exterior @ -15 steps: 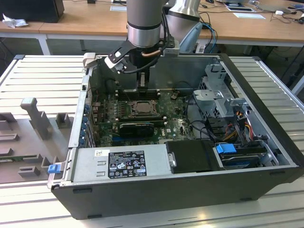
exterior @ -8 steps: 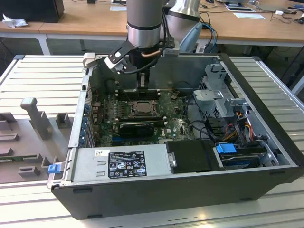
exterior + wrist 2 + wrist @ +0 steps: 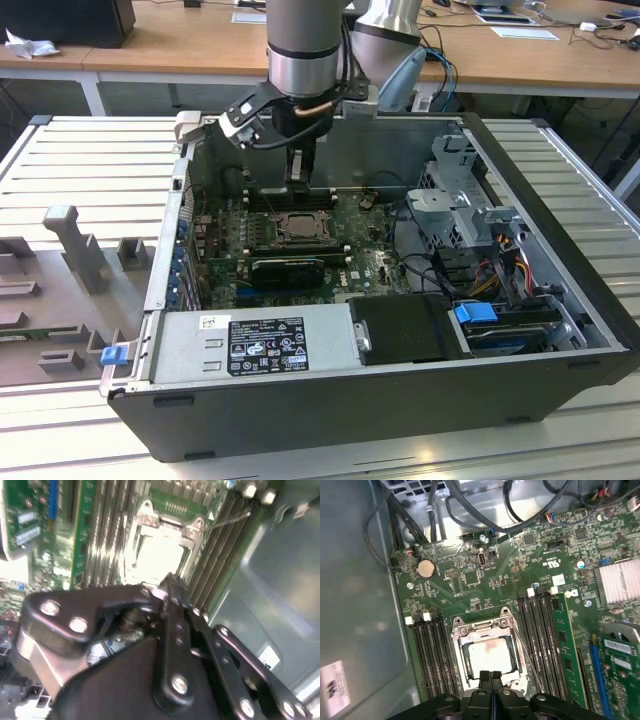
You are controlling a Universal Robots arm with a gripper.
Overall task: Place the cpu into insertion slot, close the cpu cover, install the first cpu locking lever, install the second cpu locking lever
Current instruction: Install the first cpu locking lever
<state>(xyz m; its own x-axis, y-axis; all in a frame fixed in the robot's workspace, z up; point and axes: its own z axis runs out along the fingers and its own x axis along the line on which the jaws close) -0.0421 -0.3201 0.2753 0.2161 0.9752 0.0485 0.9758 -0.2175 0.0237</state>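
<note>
The cpu [image 3: 490,656] lies flat in the insertion slot [image 3: 465,663], its pale metal top showing through the window of the cpu cover [image 3: 482,626], which lies down over it. A thin wire locking lever [image 3: 527,656] runs along one side of the socket and looks lifted off it. My gripper [image 3: 490,677] hangs just above the socket's edge, shut with nothing between its fingers. In the second wrist view the gripper [image 3: 169,580] sits close over the cpu [image 3: 160,555], with the lever [image 3: 225,521] beyond it. In the exterior view the gripper [image 3: 297,183] is above the socket [image 3: 298,228].
Long black memory slots [image 3: 432,650] flank the socket on both sides. A black finned card [image 3: 288,268] lies in front of it, then the power supply [image 3: 260,340]. A drive cage [image 3: 470,215] and cables fill the exterior view's right. The case wall [image 3: 355,605] is close by.
</note>
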